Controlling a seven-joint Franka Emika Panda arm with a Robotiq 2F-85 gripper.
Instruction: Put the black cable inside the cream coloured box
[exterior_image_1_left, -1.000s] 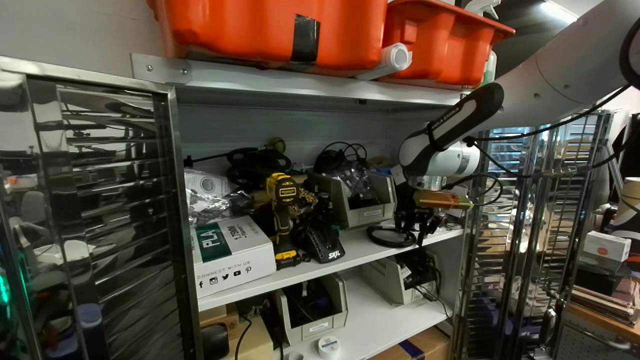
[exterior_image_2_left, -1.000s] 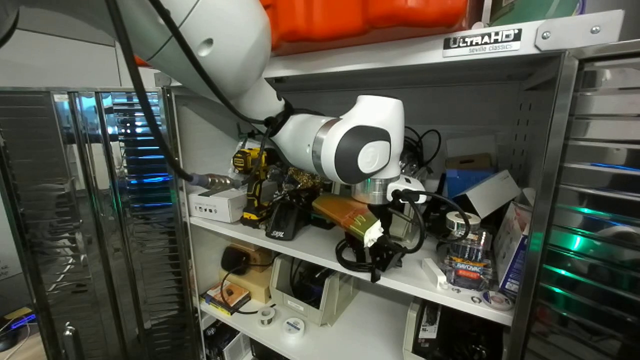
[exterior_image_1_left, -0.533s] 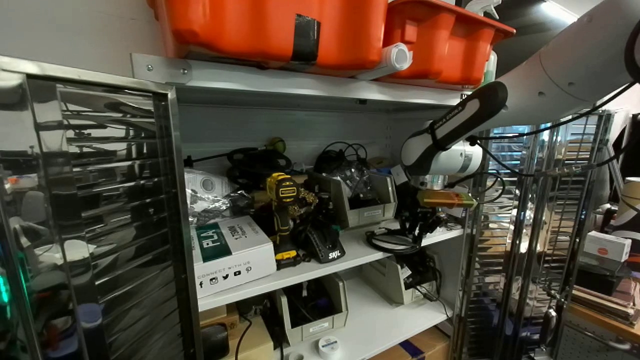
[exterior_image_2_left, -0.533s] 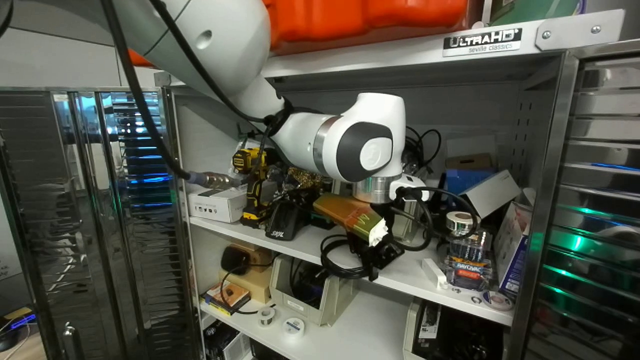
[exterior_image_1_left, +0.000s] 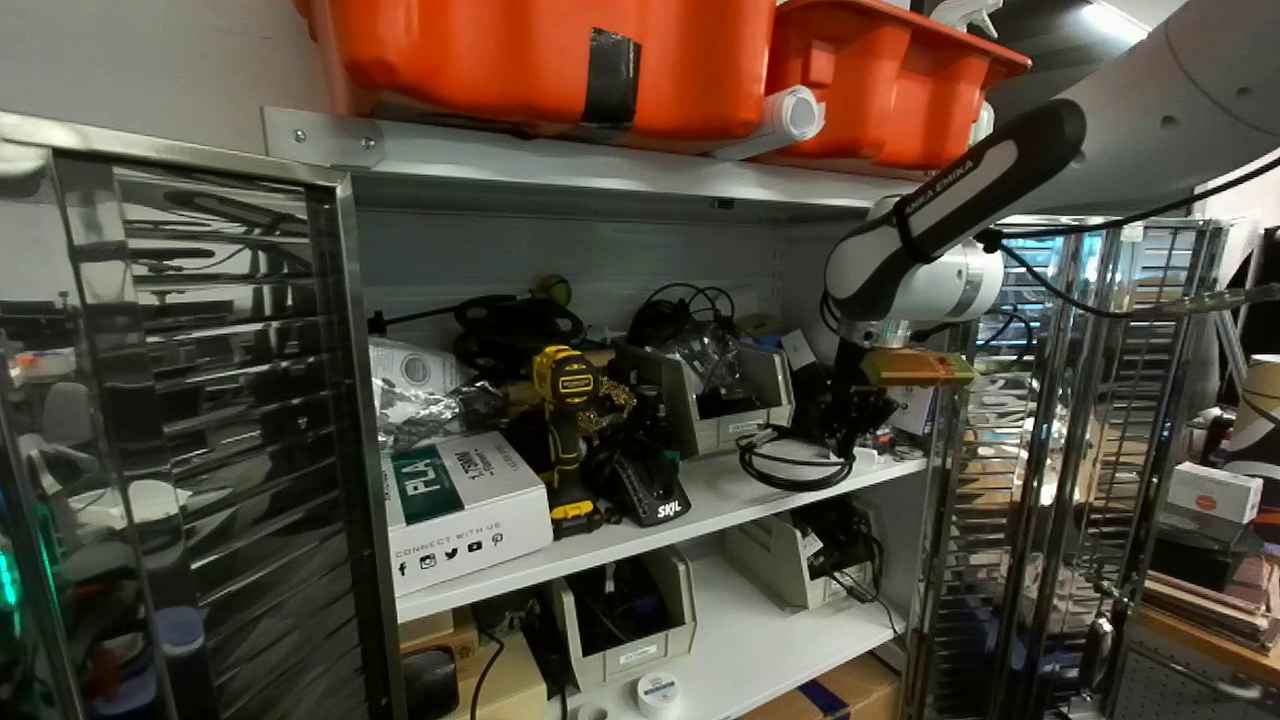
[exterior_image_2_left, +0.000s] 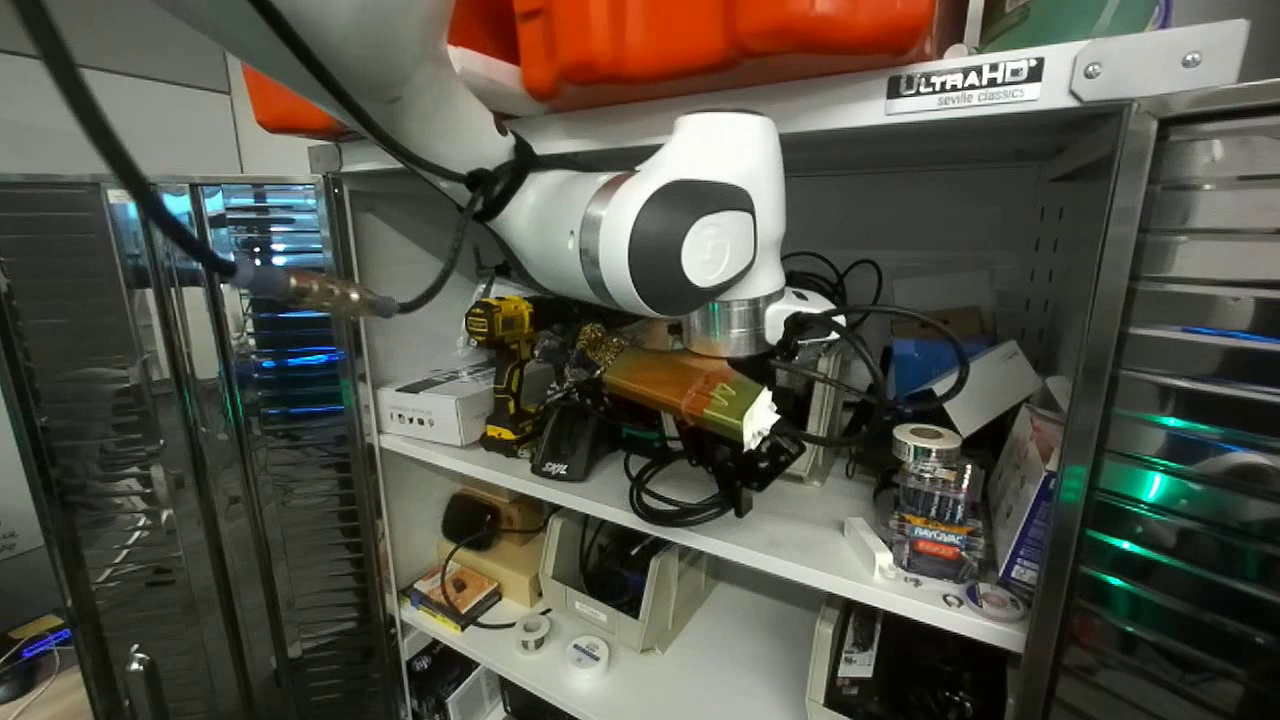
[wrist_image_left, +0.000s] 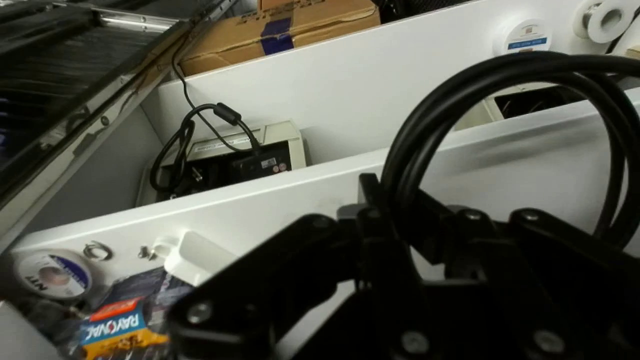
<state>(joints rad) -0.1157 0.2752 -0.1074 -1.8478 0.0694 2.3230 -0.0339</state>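
The black cable (exterior_image_1_left: 800, 486) is a coil of several loops. It also shows in an exterior view (exterior_image_2_left: 680, 518) and large in the wrist view (wrist_image_left: 427, 122). My gripper (wrist_image_left: 397, 207) is shut on it; the loops spread out to one side of the fingers, in front of the upper shelf's edge. The gripper also shows in both exterior views (exterior_image_1_left: 850, 440) (exterior_image_2_left: 738, 490). Several cream bins are in view: one on the upper shelf (exterior_image_1_left: 740, 428), and on the lower shelf one (exterior_image_1_left: 636, 655) toward the middle and one (exterior_image_1_left: 770, 565) (wrist_image_left: 297, 145) near the side wall, holding black cables.
On the upper shelf (exterior_image_1_left: 480, 585) stand a yellow drill (exterior_image_1_left: 565, 385), a black charger (exterior_image_1_left: 640, 490), a white PLA box (exterior_image_1_left: 480, 530), a battery pack (exterior_image_2_left: 935, 540) and a white adapter (wrist_image_left: 197, 260). White spools (exterior_image_1_left: 657, 695) lie below. Metal doors flank the cabinet.
My gripper has risen with the cable. In the exterior views the arm has shifted up, and the coil now stands more openly beside the fingers than one second ago.
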